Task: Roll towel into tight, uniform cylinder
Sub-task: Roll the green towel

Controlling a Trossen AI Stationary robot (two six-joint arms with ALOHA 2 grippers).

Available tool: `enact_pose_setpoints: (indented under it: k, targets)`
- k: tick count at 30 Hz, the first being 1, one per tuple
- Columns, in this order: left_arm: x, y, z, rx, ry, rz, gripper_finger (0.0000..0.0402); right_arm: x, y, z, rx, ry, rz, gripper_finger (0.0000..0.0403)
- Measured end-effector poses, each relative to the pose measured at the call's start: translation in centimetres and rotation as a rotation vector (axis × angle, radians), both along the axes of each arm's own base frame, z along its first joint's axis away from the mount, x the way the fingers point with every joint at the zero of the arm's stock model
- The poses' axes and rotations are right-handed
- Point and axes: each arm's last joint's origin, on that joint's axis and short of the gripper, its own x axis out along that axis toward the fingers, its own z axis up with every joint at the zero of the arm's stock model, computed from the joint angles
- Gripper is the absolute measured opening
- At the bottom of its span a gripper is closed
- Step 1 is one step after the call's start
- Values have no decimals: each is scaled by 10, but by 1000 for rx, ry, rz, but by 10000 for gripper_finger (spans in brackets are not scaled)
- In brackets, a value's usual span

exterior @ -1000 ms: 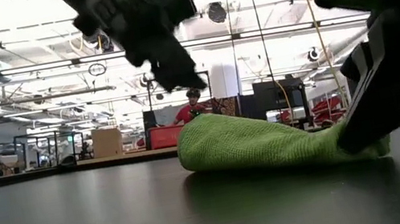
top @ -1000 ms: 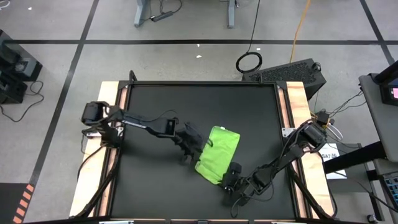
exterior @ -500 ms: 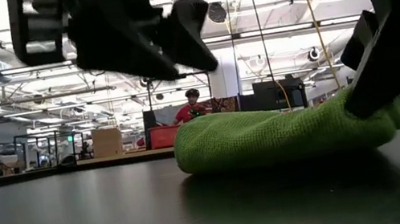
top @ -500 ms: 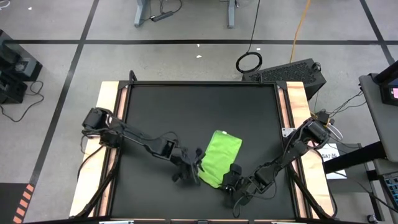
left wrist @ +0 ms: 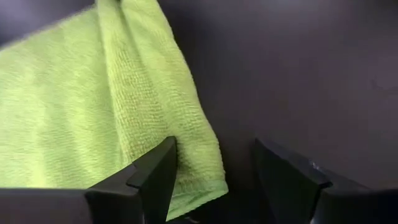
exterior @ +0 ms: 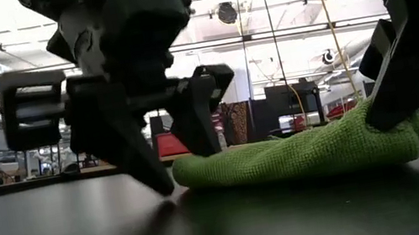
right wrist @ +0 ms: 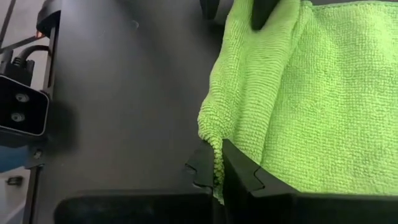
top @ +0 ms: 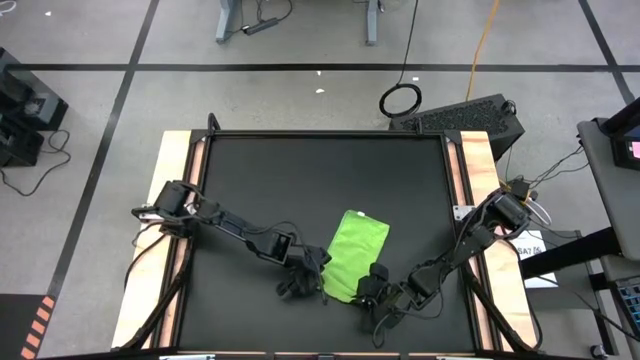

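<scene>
Left gripper (top: pixel 300 280) reaches low across the black mat (top: pixel 250 180), jaws spread wide and holding nothing, one finger on the towel (top: pixel 355 255) edge and one on bare mat, while right gripper (top: pixel 372 290) is clamped on the opposite corner, towel lying flat, folded, lime-green between them.

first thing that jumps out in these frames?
The bright lime-green cloth towel, folded and lying near the front middle of the black mat. Both dark two-finger grippers sit at its near end: the right gripper is shut on a towel corner, and the left gripper stands open, straddling the neighbouring corner.
</scene>
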Motion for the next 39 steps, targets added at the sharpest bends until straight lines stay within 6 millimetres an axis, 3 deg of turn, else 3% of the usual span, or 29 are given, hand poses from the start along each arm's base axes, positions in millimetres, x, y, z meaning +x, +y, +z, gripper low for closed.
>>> enact_pose_setpoints:
  k: [4, 7, 16, 23, 29, 34, 39]
  targets:
    - [1, 3, -4, 9, 18, 52, 214, 1, -1, 0, 3, -4, -4, 0]
    - [4, 9, -5, -31, 44, 117, 186, 2, -1, 1, 7, -12, 2, 0]
    - [8, 21, -5, -154, 102, 183, 17, 2, 1, 1, 18, -8, 26, 2]
    - [9, 29, -3, -376, 249, 254, 14, -2, 0, 10, -21, -9, 61, 36]
    - [8, 42, -4, -541, 414, 362, 14, -10, -6, 23, -113, 9, 121, 111]
    - [10, 54, -5, -614, 492, 482, 13, -10, -4, 32, -231, -53, 264, 165]
    - [14, 61, -16, -735, 621, 542, 13, -10, 4, 30, -357, -82, 394, 181]
